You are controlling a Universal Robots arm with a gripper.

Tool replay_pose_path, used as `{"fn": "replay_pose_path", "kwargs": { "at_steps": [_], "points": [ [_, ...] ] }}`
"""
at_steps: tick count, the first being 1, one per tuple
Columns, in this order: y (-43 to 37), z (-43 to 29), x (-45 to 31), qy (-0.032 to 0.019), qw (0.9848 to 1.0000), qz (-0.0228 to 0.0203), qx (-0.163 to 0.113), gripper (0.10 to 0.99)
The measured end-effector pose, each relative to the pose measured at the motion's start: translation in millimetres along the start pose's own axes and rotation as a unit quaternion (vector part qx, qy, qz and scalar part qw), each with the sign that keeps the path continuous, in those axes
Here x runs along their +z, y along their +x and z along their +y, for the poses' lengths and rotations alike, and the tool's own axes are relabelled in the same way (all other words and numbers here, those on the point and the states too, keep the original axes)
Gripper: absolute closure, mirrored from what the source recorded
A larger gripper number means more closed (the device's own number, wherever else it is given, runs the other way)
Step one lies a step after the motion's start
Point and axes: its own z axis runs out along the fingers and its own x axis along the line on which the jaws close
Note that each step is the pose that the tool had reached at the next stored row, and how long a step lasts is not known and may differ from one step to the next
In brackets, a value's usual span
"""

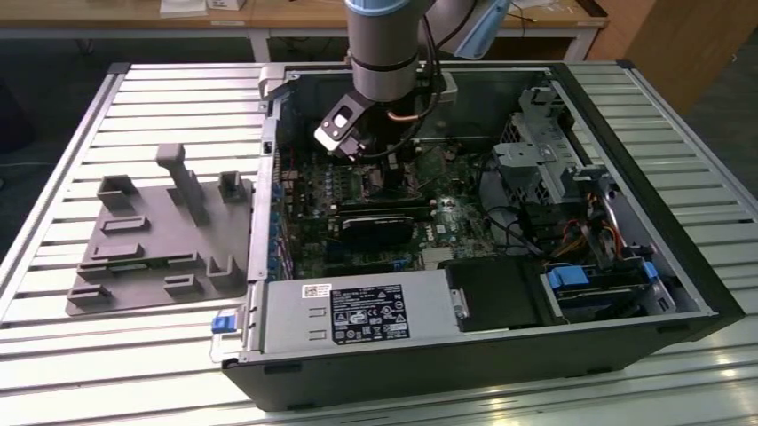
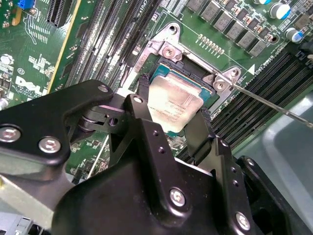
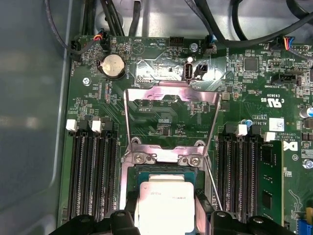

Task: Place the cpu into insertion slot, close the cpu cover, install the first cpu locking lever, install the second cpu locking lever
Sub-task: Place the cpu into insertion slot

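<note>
I see the hand (image 2: 175,100) inside the open computer case (image 1: 474,373) on the tabletop (image 1: 154,98). Its two fingers (image 2: 141,93) are pinched onto opposite edges of the cpu (image 2: 172,106), so it has a firm hold. The cpu hangs right over the socket on the motherboard (image 3: 244,83); I can't tell whether it touches down. In the first wrist view, the cpu cover (image 3: 171,93) is swung open off the socket, with a thin locking lever (image 3: 213,183) just beside it.

Silver-grey arm (image 1: 385,53) with blue ring (image 1: 385,7), black claw (image 2: 173,111) with silver screws (image 2: 177,197)
</note>
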Motion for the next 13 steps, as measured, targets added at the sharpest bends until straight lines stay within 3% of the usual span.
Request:
{"fn": "replay_pose_path", "kwargs": {
  "at_steps": [13],
  "points": [
    [-0.1,0.6,4.2,-0.0001,1.0000,-0.0007,0.007,0.549]
  ]
}}
